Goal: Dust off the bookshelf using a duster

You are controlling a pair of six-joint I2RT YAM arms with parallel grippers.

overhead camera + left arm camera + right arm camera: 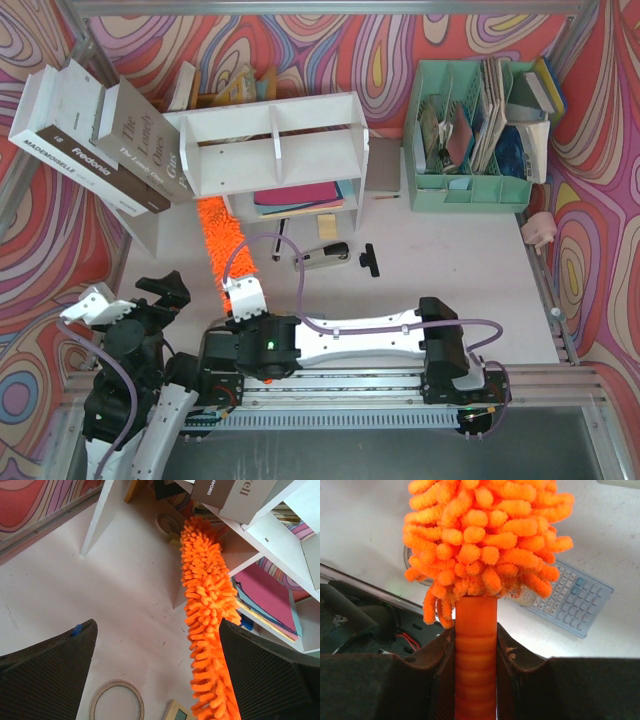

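Your right pincer [475,632] is clamped on the fluffy orange microfibre duster [215,245] by its handle; left pincer [157,625] gapes; sweep the head gently along the small white two-tier bookshelf [270,128].

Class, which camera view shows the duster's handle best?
Right wrist: the handle sits close up, clamped in the right gripper. Top and left wrist views show only the fluffy head, not the handle.

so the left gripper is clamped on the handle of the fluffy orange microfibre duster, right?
No: the right gripper clamps the handle of the fluffy orange microfibre duster, shown in the right wrist view; the left gripper is open.
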